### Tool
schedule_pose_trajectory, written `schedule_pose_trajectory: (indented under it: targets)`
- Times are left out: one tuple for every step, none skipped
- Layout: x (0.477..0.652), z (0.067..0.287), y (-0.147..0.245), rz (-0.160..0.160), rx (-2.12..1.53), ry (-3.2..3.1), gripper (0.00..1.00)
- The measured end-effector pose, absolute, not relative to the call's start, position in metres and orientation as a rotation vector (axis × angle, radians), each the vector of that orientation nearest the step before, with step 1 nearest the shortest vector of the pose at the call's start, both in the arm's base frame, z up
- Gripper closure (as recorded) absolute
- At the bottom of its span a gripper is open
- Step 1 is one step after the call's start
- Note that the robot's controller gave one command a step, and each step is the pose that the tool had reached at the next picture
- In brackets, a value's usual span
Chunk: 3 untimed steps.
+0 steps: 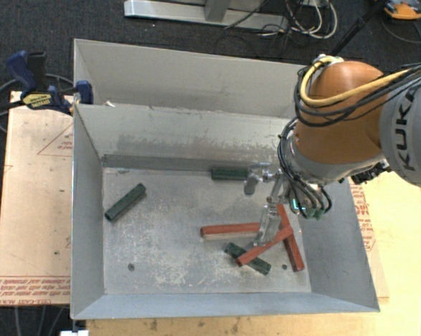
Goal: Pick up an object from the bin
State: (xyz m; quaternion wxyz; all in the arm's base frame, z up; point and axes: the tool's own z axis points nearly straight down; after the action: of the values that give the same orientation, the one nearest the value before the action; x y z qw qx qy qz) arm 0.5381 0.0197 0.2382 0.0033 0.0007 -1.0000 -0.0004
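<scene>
A grey metal bin [87, 191], seen from above. The arm's orange wrist cover [340, 108] sits at the upper right of the frame. The pincer [265, 236] hangs low over a small heap in the lower right of the bin floor.

The heap holds a red-brown flat stick [224, 231] pointing left and a slanted stick [293, 252] of the same colour to its right. A third stick [262, 251] lies between them, with a dark green block [255, 264] tucked beneath.

The pincer seems to meet the flat stick's right end. We cannot tell how far open it is, or whether it has hold of anything. To grip well, we judge it should straddle one stick across its narrow width, away from the crossing.

The arm hides the slanted stick's upper end. A left green block [125, 201] and a back-wall green block [229, 174] lie well apart from the heap.
</scene>
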Motion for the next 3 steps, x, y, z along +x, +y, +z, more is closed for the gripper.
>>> schedule_pose_trajectory:
  targets:
    - [0.483,0.110,0.008,-0.003,0.814,-3.031,0.00]
    - [0.565,0.079,-0.014,0.000,1.052,-2.965,0.00]
    - [0.565,0.082,-0.013,-0.002,1.053,-2.968,1.00]
